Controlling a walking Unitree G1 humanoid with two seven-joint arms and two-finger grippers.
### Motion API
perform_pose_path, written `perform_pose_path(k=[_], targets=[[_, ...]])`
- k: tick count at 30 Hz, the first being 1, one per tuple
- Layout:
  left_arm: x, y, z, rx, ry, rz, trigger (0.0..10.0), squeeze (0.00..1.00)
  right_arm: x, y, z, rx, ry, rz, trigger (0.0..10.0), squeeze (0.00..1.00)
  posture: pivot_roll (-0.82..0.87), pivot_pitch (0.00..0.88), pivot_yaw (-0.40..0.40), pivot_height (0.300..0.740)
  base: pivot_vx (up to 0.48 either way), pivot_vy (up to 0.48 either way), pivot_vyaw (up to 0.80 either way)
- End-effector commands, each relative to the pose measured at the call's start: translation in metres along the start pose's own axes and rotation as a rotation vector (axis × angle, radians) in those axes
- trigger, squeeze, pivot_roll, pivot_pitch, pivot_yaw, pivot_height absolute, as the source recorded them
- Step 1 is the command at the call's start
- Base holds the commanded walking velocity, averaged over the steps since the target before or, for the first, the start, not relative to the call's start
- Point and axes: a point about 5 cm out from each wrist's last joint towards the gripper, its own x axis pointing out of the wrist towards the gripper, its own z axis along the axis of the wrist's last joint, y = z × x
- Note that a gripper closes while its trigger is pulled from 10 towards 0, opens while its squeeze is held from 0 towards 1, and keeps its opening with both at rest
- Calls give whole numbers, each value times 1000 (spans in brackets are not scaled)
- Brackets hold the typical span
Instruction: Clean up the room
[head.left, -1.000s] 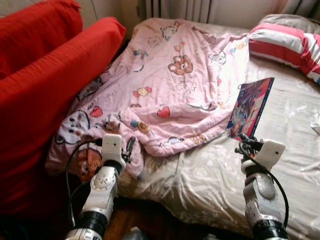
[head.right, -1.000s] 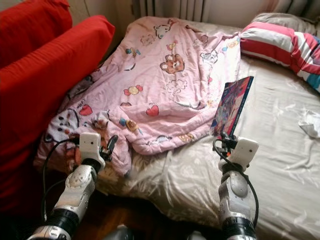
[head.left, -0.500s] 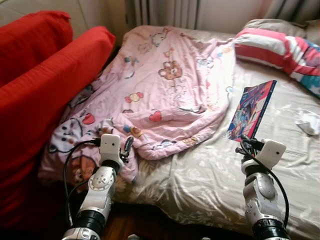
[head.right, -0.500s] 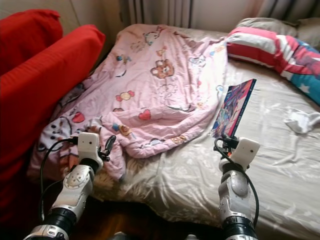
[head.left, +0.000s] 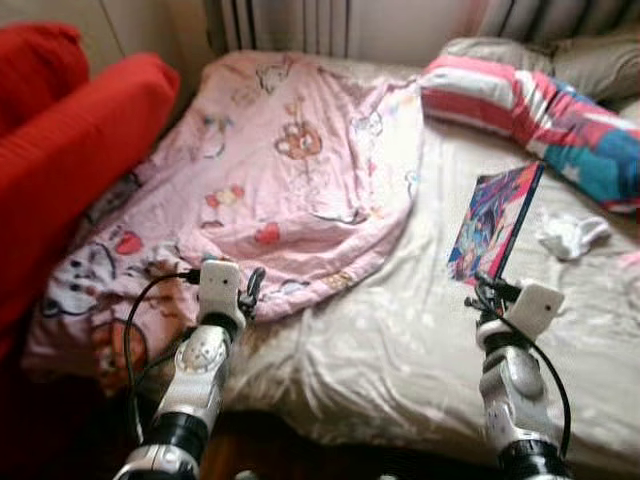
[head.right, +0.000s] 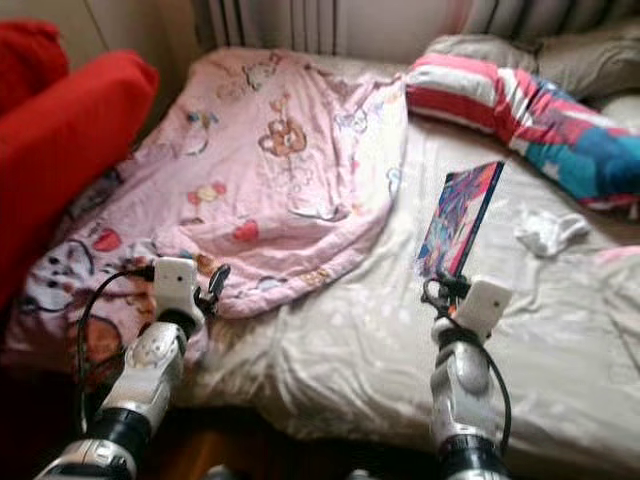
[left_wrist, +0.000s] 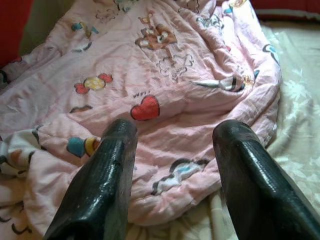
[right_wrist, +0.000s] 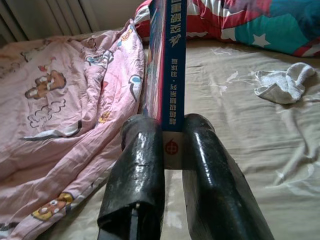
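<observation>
Holding book (head.left: 495, 222) upright above bed (head.left: 400, 340): your right end effector (right_wrist: 172, 145) pinched lower spine, fingers closed tight. Likely stiff, light, glossy cover maybe slippery; you'd want deeper grip. Left end effector (left_wrist: 172, 145) spread open, empty, over pink blanket (head.left: 270, 170).

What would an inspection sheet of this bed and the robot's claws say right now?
Surface: bed with a creased beige sheet.
Job's things: book held upright above the sheet; crumpled pink blanket; white sock lying on the sheet.
Clutter: striped pillow at the head of the bed.
Grippers: right claw shut on the book's spine; left claw open, over the blanket's edge.
Cables: black cable looping beside the left wrist.
Surroundings: red cushions on the left, grey curtains behind.
</observation>
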Motion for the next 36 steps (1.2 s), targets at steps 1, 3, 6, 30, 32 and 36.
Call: perform_pose_path(k=[1, 3, 6, 30, 32, 36], targets=[[-1, -6, -4, 2, 14, -17, 10000, 0, 0, -6, 7, -6, -34, -12, 10000, 0, -114, 145, 8, 729, 0, -480, -494], [-1, -5, -4, 3, 14, -17, 10000, 0, 0, -5, 6, -6, -39, -11, 10000, 0, -112, 145, 9, 729, 0, -416, -247], [-1, -4, -4, 5, 13, -16, 10000, 0, -1, -3, 6, -8, -41, -5, 10000, 0, -110, 144, 11, 729, 0, -347, 0], [-2, -6, -6, 7, 20, -26, 10000, 0, -1, -1, 0, -9, -10, 4, 10000, 0, -112, 121, 18, 729, 0, -137, 0], [-2, -6, -6, 7, 20, -24, 10000, 0, -1, 1, 0, 1, -9, 10, 10000, 0, -110, 122, 16, 729, 0, 0, -794], [-2, -5, -7, 10, 23, -21, 10000, 0, -1, 3, -1, -4, -5, 18, 10000, 0, -110, 122, 16, 729, 0, 0, -788]])
